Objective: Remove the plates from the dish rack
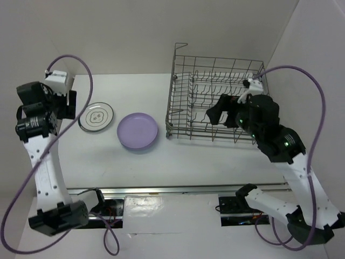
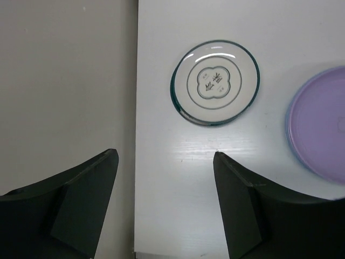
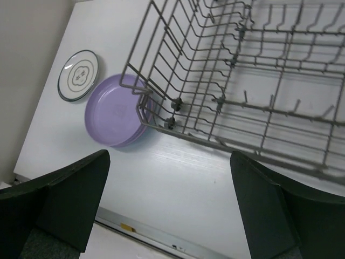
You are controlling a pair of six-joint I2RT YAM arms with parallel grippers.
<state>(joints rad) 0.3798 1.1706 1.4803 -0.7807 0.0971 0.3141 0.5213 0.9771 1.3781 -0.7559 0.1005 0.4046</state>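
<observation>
The grey wire dish rack [image 1: 205, 86] stands at the back right of the table, and I see no plates in it. A lilac plate [image 1: 138, 131] lies flat on the table just left of the rack, with a bluish edge showing under it. A white plate with a dark-patterned rim [image 1: 96, 116] lies further left. My left gripper [image 1: 69, 103] hovers open and empty left of the white plate [image 2: 215, 82]; the lilac plate [image 2: 321, 124] is at the right edge of that view. My right gripper [image 1: 216, 115] hovers open and empty over the rack's front [image 3: 183, 81], with the lilac plate [image 3: 113, 110] and white plate [image 3: 78, 75] to its left.
A metal rail [image 1: 178, 190] runs along the table's front edge and also shows in the right wrist view [image 3: 151, 233]. Walls close in the back and right sides. The table's left edge [image 2: 136, 108] runs just left of the white plate.
</observation>
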